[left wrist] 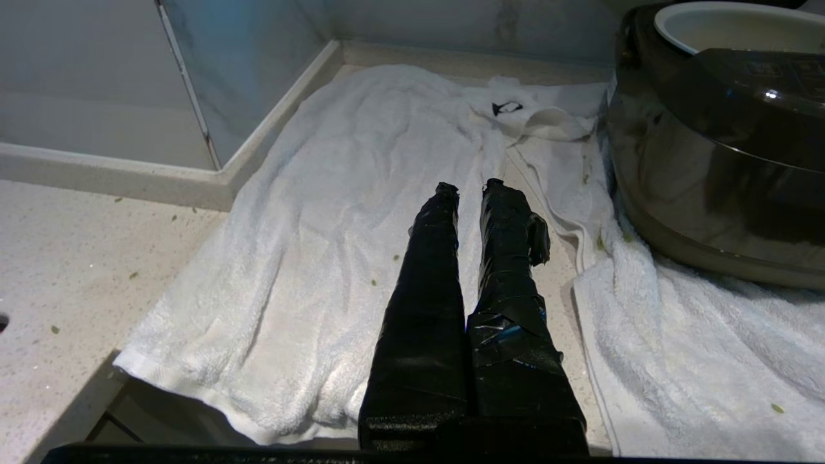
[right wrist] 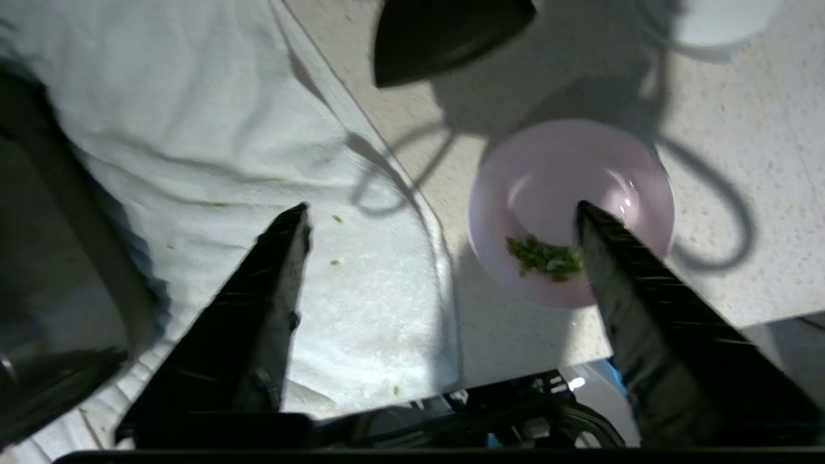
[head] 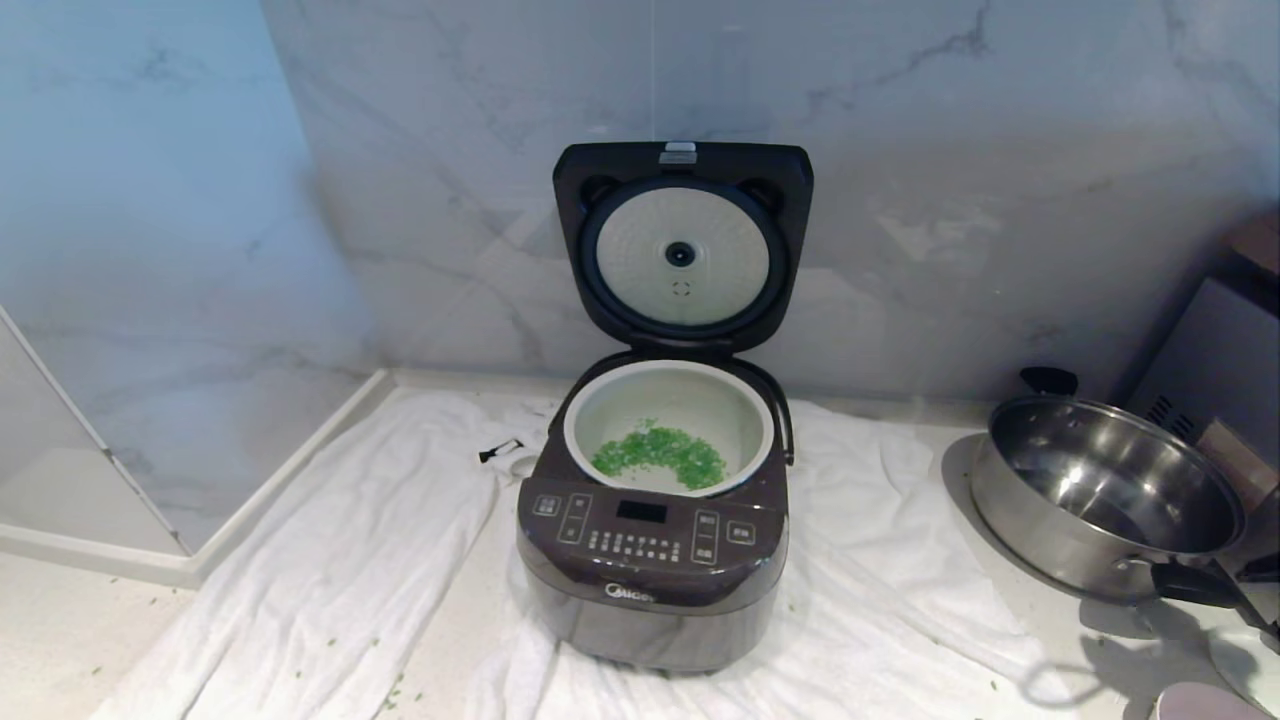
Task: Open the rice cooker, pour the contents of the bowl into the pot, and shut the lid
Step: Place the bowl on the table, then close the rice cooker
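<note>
The dark rice cooker [head: 650, 580] stands open on a white towel, its lid [head: 683, 250] upright against the marble wall with the round silver plate facing me. Chopped green bits [head: 660, 455] lie in the white pot [head: 680, 395]. The pink bowl [right wrist: 554, 174] rests on the counter near the front right corner [head: 1205, 702], with a few green bits [right wrist: 544, 258] left inside. My right gripper [right wrist: 441, 207] hovers above the bowl and towel edge, open, holding nothing. My left gripper [left wrist: 470, 187] is parked left of the cooker [left wrist: 709, 161], shut and empty.
A large steel pan [head: 1100, 500] with black handles sits right of the cooker, near the bowl. White towels [head: 350, 520] cover the counter around the cooker. Green crumbs are scattered on towel and counter. A low ledge and wall close the left side.
</note>
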Robot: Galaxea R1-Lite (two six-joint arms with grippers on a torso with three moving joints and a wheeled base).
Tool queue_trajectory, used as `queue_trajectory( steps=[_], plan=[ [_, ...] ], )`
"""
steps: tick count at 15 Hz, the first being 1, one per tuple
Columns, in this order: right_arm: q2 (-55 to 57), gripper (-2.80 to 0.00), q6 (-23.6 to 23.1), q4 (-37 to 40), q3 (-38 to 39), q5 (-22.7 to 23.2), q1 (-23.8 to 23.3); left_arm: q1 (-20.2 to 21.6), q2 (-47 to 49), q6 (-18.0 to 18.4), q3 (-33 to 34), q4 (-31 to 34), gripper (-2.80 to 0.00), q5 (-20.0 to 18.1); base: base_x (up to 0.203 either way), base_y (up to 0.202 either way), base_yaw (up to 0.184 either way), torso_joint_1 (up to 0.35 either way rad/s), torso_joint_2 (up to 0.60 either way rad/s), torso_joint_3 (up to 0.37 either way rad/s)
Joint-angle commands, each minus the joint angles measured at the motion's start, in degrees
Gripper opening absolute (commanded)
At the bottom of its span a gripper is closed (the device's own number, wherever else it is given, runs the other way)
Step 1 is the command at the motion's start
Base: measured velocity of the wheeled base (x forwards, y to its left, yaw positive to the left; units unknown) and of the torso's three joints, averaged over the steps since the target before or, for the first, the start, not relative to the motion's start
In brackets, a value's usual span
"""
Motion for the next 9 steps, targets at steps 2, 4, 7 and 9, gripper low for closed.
queue_trajectory(
  steps=[2,4,7,9],
  plan=[
    [-1.89,-2.8,2.98,0.12,-6.81,1.93,3.56,0.01,0.08,-0.03,0.0,0.0,-2.8,0.02,0.0,0.0,0.0,0.0,0.0,0.0],
    [-1.16,-2.8,3.75,0.02,-12.99,4.25,5.55,0.01,0.08,-0.03,0.0,0.0,-2.8,0.02,0.0,0.0,0.0,0.0,0.0,0.0],
    [2.72,-2.8,6.8,-0.1,-25.26,5.56,10.96,0.01,0.08,-0.03,0.0,0.0,-2.8,0.02,0.0,0.0,0.0,0.0,0.0,0.0],
    [6.27,-2.8,10.49,-0.12,-33.33,5.98,16.41,0.01,0.08,-0.03,0.0,0.0,-2.8,-0.06,0.0,0.0,0.0,0.0,0.0,0.0]
  ],
)
